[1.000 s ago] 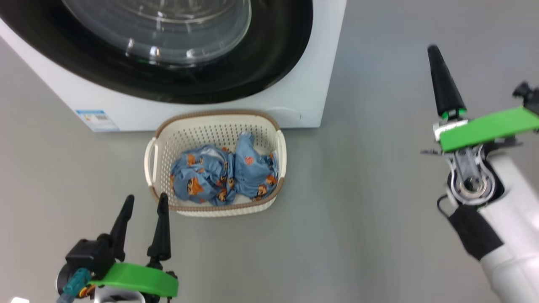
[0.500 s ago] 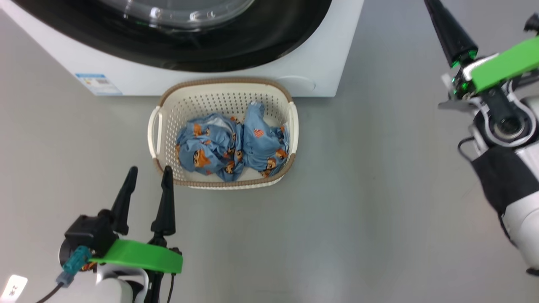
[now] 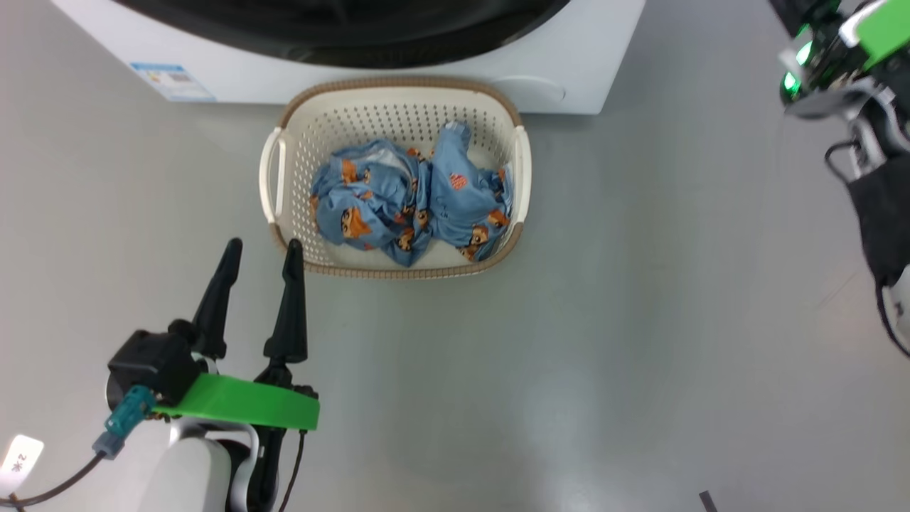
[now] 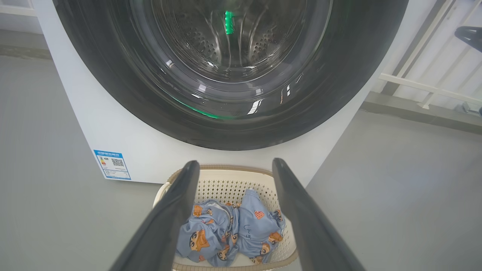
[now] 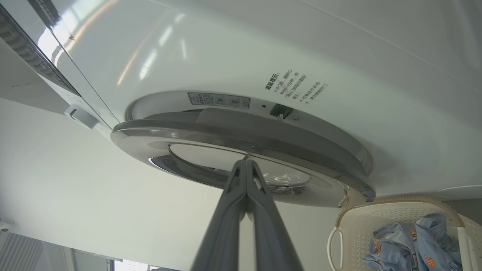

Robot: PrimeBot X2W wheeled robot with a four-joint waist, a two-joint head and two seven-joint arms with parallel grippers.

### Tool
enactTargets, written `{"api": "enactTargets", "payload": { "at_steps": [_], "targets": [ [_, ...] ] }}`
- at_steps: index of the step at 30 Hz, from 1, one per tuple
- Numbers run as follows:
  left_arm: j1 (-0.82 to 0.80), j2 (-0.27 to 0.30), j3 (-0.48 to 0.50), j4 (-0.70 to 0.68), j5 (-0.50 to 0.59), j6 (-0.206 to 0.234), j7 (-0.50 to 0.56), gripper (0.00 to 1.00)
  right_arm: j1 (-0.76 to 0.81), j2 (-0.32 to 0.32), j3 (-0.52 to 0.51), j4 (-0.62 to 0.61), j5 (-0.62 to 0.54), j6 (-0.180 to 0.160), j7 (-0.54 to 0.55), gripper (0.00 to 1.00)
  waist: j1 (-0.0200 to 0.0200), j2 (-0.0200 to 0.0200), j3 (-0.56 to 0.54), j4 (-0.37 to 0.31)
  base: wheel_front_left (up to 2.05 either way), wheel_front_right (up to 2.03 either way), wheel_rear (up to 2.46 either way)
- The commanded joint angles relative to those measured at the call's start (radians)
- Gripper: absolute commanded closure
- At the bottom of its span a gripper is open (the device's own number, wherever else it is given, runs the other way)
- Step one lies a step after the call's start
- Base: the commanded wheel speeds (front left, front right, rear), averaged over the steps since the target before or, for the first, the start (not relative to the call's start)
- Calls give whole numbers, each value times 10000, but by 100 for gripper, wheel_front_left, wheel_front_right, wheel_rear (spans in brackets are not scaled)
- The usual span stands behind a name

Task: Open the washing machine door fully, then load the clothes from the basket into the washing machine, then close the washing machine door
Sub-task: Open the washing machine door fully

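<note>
The washing machine [image 3: 583, 71] is a white box across the top of the head view, with the black rim of the washing machine door [image 3: 341, 35] just showing. The cream basket [image 3: 398, 85] stands on the floor against it, holding the blue bear-print clothes [image 3: 412, 203]. My left gripper [image 3: 263, 247] is open, empty, at the basket's near left corner. In the left wrist view the left gripper [image 4: 235, 164] frames the basket [image 4: 226, 186], the clothes [image 4: 233, 229] and the door [image 4: 233, 124]. My right gripper [image 5: 245, 162] is shut and empty, tips close to the door [image 5: 226, 139], seen edge-on.
A blue sticker [image 3: 170, 78] marks the machine's lower left front. Bare grey floor [image 3: 640, 320] lies right of and before the basket. My right arm's wrist [image 3: 846, 64] is at the top right. A white railing [image 4: 425, 88] stands right of the machine.
The head camera has moved, so the machine and basket sit higher in the picture. The right gripper has travelled forward, its fingers leaving the top edge. The left gripper stays open beside the basket.
</note>
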Motion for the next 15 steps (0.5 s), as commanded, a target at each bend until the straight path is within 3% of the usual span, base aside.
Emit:
{"api": "enactTargets", "payload": {
  "at_steps": [1, 15],
  "targets": [
    [-210, 172, 256, -330, -106, -16, -63, 0, -277, 92, -37, -147, 44, 100, 219, 100, 0, -1, 286, 173, 0, 0, 0],
    [-611, 172, -36, -592, -333, -16, -63, 0, -1931, 210, -271, 515, -416, 100, 1056, 100, 0, -1, 1032, 641, 0, 0, 0]
  ]
}}
